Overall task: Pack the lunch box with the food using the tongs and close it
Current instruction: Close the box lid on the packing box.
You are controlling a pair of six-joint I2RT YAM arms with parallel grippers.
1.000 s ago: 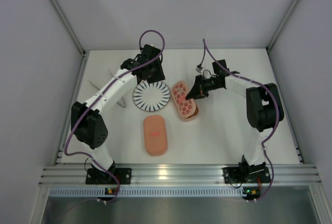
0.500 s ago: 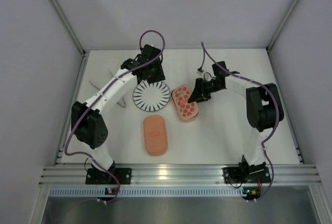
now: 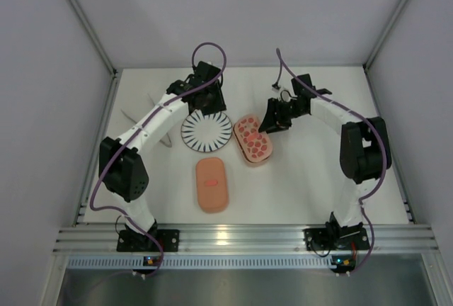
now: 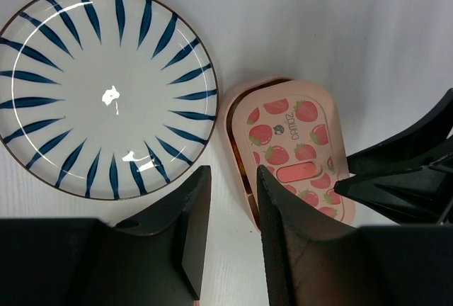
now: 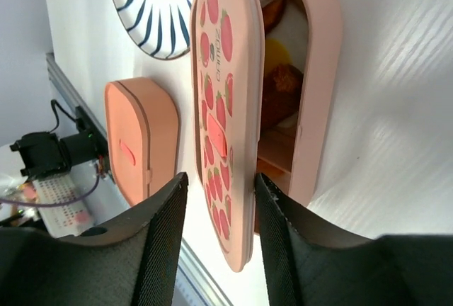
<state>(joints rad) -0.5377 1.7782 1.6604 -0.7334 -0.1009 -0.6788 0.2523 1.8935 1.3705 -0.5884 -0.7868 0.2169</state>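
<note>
The lunch box tray (image 5: 322,72) sits right of the plate, with orange, yellow and brown food (image 5: 282,83) inside. Its strawberry-spotted lid (image 3: 253,139) lies askew on the tray, leaving one long side uncovered. My right gripper (image 3: 270,123) is open, and its jaws straddle the near end of that lid (image 5: 221,100) with a gap on the left side. My left gripper (image 4: 233,173) hangs open and empty over bare table between the plate and the lid (image 4: 297,146). A second pink lidded box (image 3: 211,184) with a small red mark lies nearer the arms. The tongs (image 3: 129,115) lie far left, partly hidden by the left arm.
A round white plate with dark radial stripes (image 3: 206,130) stands left of the lunch box, nothing on it (image 4: 106,86). White walls close the table on three sides. An aluminium rail (image 3: 241,235) runs along the near edge.
My right gripper has opened and let go of the strawberry lid, which now rests on the tray. That gripper has drawn back slightly up and to the right. The left arm has not moved.
</note>
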